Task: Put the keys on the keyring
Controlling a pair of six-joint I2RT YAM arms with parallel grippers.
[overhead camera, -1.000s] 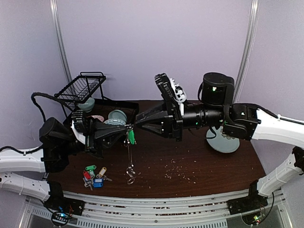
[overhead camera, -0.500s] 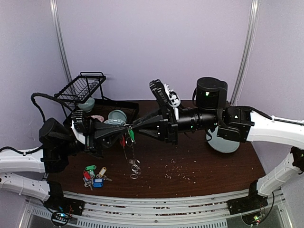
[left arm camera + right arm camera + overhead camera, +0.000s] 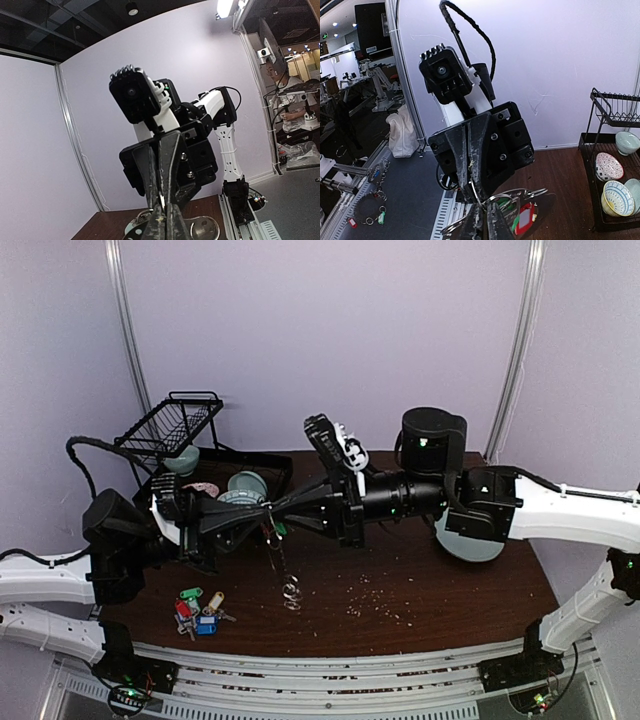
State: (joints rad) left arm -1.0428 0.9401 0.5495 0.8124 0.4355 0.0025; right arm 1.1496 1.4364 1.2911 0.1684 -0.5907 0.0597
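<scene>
In the top view my left gripper [image 3: 262, 511] and right gripper [image 3: 277, 508] meet tip to tip above the table's left half. Both are shut on the keyring [image 3: 290, 590], whose thin wire loop hangs down from them with small rings at its lower end. A green-tagged key [image 3: 281, 529] dangles just below the tips. The right wrist view shows my right gripper [image 3: 482, 223] pinching a wire ring, with green- and red-tagged keys [image 3: 525, 217] beside it. Several more keys [image 3: 198, 610] lie in a cluster at the front left. In the left wrist view, silver wire sits between my left gripper [image 3: 167, 223] and the opposing fingers [image 3: 172, 165].
A black wire dish rack [image 3: 180, 425] stands at the back left, with bowls [image 3: 245, 483] in a black tray beside it. A pale green plate [image 3: 470, 545] lies under the right arm. Crumbs [image 3: 370, 600] are scattered near the front edge.
My right gripper has moved left until it met the left gripper's tips, and it has closed. The hanging keyring has swung a little to the right. The left arm has stayed put.
</scene>
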